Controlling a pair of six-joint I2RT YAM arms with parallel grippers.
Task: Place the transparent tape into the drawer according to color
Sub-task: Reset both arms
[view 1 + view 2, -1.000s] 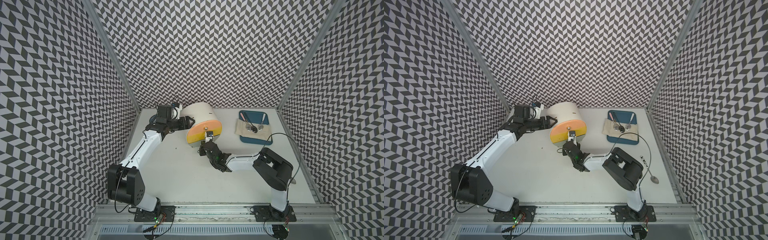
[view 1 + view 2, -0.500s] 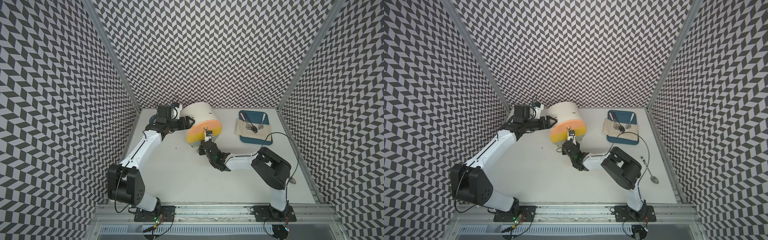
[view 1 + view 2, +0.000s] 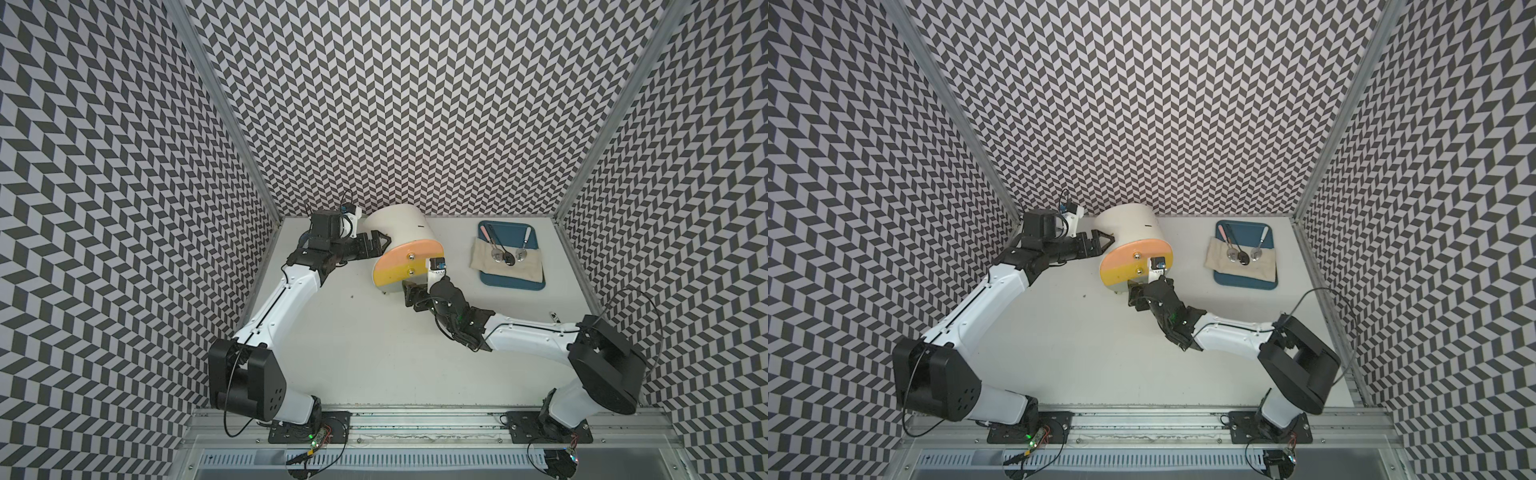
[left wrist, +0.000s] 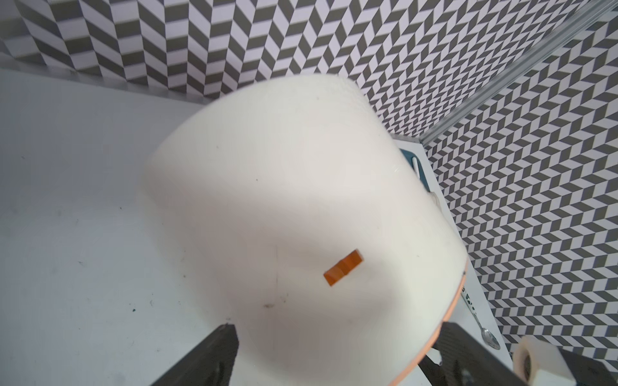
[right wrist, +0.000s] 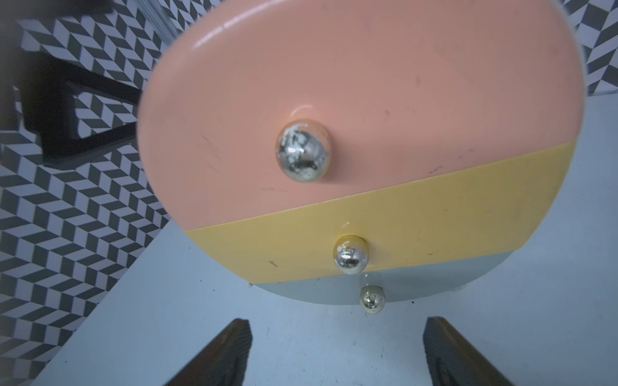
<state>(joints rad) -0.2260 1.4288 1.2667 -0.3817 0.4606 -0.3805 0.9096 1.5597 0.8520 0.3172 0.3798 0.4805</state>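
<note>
The white arch-topped cabinet stands at the back, turned toward the front right. All three of its drawers are closed: peach, yellow and grey-green. My left gripper is open, its fingers on either side of the white body. My right gripper is open and well above the table. The lowest drawer's knob sits just ahead of its fingertips, not between them. The transparent tape is out of view.
A blue tray stands at the back right with a beige cloth and several spoons on it. One loose spoon lies on the table near the right wall. Chevron walls close in three sides.
My right gripper has gone from shut to open in front of the lowest knob. The left gripper's jaws have widened around the cabinet body. The left arm has hardly moved; the right gripper has risen.
</note>
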